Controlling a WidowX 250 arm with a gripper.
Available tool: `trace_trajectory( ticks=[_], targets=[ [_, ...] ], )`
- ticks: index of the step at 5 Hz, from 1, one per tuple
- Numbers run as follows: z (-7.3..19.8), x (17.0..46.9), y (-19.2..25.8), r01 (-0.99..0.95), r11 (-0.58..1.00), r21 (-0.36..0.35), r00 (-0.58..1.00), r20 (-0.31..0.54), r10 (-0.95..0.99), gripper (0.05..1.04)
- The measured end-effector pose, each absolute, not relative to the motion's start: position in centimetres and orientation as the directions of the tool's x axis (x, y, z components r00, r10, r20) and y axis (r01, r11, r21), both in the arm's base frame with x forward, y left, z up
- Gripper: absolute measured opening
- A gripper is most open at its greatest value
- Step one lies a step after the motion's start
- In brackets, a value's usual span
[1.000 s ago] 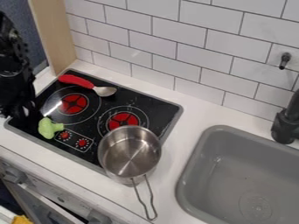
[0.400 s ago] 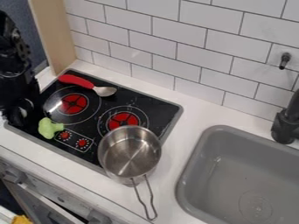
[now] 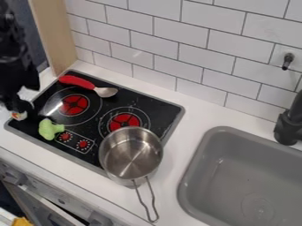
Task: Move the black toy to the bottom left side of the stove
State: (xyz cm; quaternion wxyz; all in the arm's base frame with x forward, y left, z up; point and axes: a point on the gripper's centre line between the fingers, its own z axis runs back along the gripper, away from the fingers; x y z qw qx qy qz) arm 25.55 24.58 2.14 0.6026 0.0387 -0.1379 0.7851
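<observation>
Black on black, hanging at far left with the gripper [image 3: 16,100], too dark to tell spread from closed. Below, seeing the black toy [image 3: 20,114] at the stove's [image 3: 175,117] left edge, pointing one end downward in view, leaving its long axis unclear, showing a pale, orange-flecked end. Rightward, finding toy broccoli [image 3: 50,129], a red-handled spoon [image 3: 80,82], a steel saucepan [image 3: 131,154], a grey sink [image 3: 245,176].

And here's the white tiled wall [image 3: 212,15], dark joints crisp, rising behind the grey sink [image 3: 251,172] and catching soft light! Well left of that sink stands a pale wooden panel [image 3: 58,35], while the white bench [image 3: 200,114] runs up to its rim.
</observation>
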Motion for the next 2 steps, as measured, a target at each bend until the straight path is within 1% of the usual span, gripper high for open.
trace_trajectory(
  ticks=[1,2],
  targets=[
    [6.1,26.56,23.74,-0.95,-0.18,-0.255,-0.25,0.275,0.929,1.002],
    [6.35,26.61,23.5,-0.951,-0.171,-0.256,-0.242,0.277,0.93,1.001]
  ],
)
